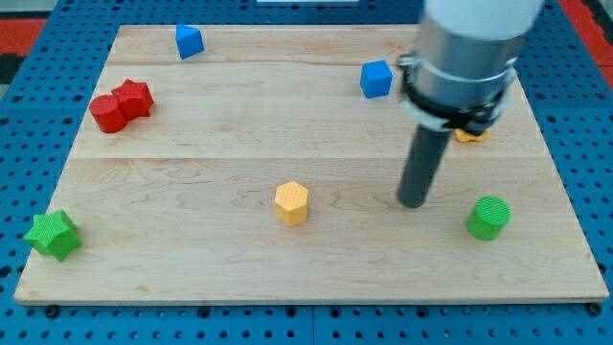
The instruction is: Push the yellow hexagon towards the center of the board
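The yellow hexagon (291, 202) sits on the wooden board (192, 163), a little below and left of the board's middle. My tip (414, 202) rests on the board well to the hexagon's right, at about the same height in the view, apart from it. A green cylinder (488, 218) stands to the tip's right.
A blue cube (376, 79) lies at the upper middle right and a blue block (190, 41) at the top left. Two red blocks (122, 105) touch at the left. A green star (53, 235) sits at the bottom left corner. A yellow block (470, 135) is mostly hidden behind the arm.
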Available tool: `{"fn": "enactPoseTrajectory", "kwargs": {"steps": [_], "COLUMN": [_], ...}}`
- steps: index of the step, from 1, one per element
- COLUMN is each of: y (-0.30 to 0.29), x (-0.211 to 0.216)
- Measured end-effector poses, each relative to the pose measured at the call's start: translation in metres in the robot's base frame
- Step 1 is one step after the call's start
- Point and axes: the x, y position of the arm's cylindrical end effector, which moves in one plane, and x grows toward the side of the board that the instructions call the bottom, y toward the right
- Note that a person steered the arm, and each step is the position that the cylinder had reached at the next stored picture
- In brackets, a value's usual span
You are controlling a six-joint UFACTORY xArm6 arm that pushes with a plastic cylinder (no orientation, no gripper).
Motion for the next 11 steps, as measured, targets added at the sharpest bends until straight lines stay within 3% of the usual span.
{"fn": "enactPoseTrajectory", "kwargs": {"steps": [2, 3, 5, 6, 8, 11], "y": [-0.101, -0.150, -0.089, -0.089, -0.133, -0.140], "x": [0.031, 0.022, -0.015, -0.051, -0.053, -0.066]}}
